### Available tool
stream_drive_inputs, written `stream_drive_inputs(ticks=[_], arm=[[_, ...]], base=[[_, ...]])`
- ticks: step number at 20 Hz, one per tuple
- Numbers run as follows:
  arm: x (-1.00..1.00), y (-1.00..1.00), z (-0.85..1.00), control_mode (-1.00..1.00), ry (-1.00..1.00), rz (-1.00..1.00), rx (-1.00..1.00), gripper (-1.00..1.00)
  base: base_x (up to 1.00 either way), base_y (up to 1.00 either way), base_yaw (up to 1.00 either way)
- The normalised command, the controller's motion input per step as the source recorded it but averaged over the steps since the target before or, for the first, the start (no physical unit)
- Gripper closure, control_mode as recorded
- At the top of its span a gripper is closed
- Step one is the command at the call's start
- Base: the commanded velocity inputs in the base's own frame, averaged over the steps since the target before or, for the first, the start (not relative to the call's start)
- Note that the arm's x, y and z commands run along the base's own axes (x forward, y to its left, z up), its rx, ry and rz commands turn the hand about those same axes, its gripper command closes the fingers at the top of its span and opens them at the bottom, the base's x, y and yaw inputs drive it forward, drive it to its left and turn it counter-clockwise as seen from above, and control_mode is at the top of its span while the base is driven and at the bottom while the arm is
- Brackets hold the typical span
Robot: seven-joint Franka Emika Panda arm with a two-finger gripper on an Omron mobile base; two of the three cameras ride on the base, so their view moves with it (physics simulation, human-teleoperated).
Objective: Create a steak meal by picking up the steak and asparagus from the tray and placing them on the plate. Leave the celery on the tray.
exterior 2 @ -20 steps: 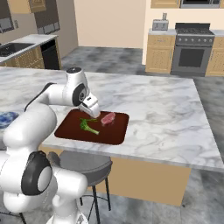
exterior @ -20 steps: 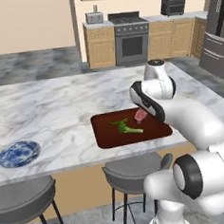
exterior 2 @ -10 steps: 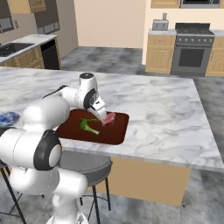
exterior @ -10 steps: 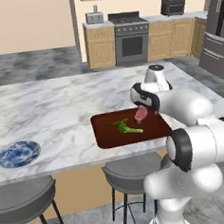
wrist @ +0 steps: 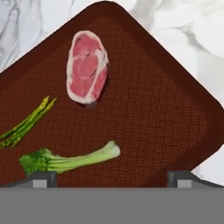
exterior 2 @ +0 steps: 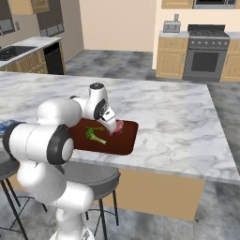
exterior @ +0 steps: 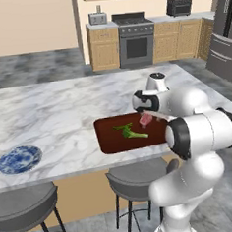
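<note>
The claw [wrist: 109,179] is hanging above the tray [wrist: 166,122] with its camera looking down along it, and its two tips are sitting wide apart at the bottom corners of the hand view, with nothing between them. Ahead of the claw, toward the top of that view, the steak [wrist: 86,66] is lying flat on the tray, untouched. Off to the left side of the claw's view the asparagus [wrist: 26,122] is lying at a slant, running out of the frame. Nearest the tips, the celery [wrist: 70,159] is stretching across with its leafy end to the left. From the left base view, the arm is folding down over the tray [exterior: 107,138], with the steak [exterior: 146,118] showing just beside the wrist and the greens [exterior: 130,132] near it, too small there to tell apart. The plate [exterior: 19,159] is sitting well apart from the claw, far along the counter [exterior: 53,113], and it is carrying nothing. So I am judging that nothing is done yet: both the steak and the asparagus are waiting to be moved, and the first pick is only being lined up, probably on the steak.
</note>
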Motion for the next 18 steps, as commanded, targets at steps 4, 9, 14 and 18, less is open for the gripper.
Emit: stream_drive_inputs(ticks=[4, 9, 14, 18], arm=[[0.41, -0.07, -0.33, -1.00, 0.02, 0.00, 0.00, -1.00], [0.42, -0.10, -0.35, -1.00, 0.01, 0.00, 0.00, -1.00], [0.42, -0.08, -0.34, -1.00, 0.00, 0.00, 0.00, -1.00], [0.44, -0.06, -0.30, -1.00, 0.00, 0.00, 0.00, -1.00]], base=[[0.00, 0.00, 0.00], [0.00, 0.00, 0.00], [0.00, 0.00, 0.00], [0.00, 0.00, 0.00]])
